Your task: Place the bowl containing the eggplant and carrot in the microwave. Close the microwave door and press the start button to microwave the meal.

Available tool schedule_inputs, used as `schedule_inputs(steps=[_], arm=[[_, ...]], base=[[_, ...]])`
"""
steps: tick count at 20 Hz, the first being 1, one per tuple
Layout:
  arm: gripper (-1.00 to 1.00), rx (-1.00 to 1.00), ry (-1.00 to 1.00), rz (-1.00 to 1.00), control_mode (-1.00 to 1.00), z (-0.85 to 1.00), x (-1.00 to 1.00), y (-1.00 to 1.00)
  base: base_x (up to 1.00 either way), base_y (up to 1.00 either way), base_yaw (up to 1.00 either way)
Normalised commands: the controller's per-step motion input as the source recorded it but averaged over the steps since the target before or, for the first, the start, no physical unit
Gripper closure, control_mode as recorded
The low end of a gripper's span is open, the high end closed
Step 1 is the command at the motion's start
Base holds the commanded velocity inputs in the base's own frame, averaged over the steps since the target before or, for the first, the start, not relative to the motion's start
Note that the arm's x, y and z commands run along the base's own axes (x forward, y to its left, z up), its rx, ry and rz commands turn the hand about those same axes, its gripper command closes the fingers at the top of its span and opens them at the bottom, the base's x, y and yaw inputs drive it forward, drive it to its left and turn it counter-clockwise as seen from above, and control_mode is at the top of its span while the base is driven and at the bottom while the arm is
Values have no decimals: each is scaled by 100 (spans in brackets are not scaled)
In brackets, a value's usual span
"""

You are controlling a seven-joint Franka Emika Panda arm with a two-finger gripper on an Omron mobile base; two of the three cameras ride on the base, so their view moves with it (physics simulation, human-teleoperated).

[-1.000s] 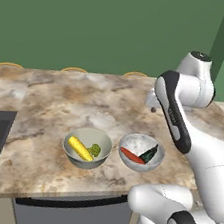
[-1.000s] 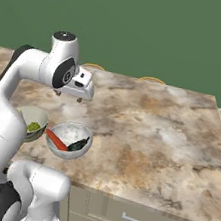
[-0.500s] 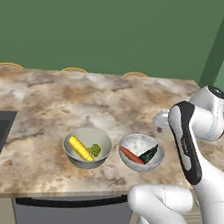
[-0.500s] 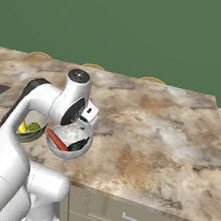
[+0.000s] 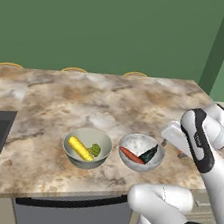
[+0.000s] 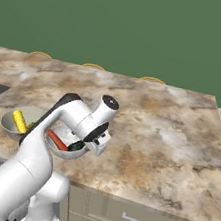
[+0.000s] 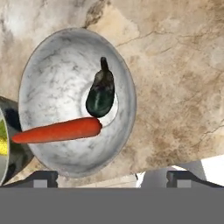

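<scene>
Hand (image 7: 107, 179) is hung over the counter (image 5: 45, 99) just beside the bowl (image 7: 48, 74), on its right side; two dark fingertips (image 7: 43, 178) are seen spread apart at the bottom of the hand view, nothing between them. Hand is released and empty.

Bowl is seen almost straight down from the hand: eggplant (image 7: 100, 94) lies near the middle, carrot (image 7: 57, 130) lies across below it, thick end touching the eggplant. Second bowl (image 5: 87, 147) with corn (image 5: 80, 148) sits just left of it, rims close or touching; not the target.

Step in hand is judged as the approach to a rim grasp; nothing lifted yet. For a clean grasp:
- one finger to be put inside the near rim, one outside, on the side away from the corn bowl
- rim section clear of carrot and eggplant to be picked, so neither is pinched or flicked out
- bowl to be kept level on lift; both vegetables are loose
- neighbour bowl not to be nudged on descent

Pose: arm is folded low over the front counter edge, wrist (image 6: 99, 131) bent down beside the bowl (image 6: 59, 145), hand pointed roughly downward. In the left base view the forearm (image 5: 198, 144) is seen right of the bowl (image 5: 141, 152).

Microwave is not seen here.
</scene>
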Motion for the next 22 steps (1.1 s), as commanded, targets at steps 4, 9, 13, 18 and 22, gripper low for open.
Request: schedule_inputs(steps=[4,9,13,18,22], arm=[[-100,3,17,0,-100,-36,24,0],[-100,0,5,0,-100,-50,19,0],[-100,0,0,0,-100,-43,13,0],[-100,0,0,0,-100,-31,18,9],[-100,0,0,0,-100,-21,19,7]], base=[[0,0,0],[0,0,0],[0,0,0],[0,0,0],[0,0,0]])
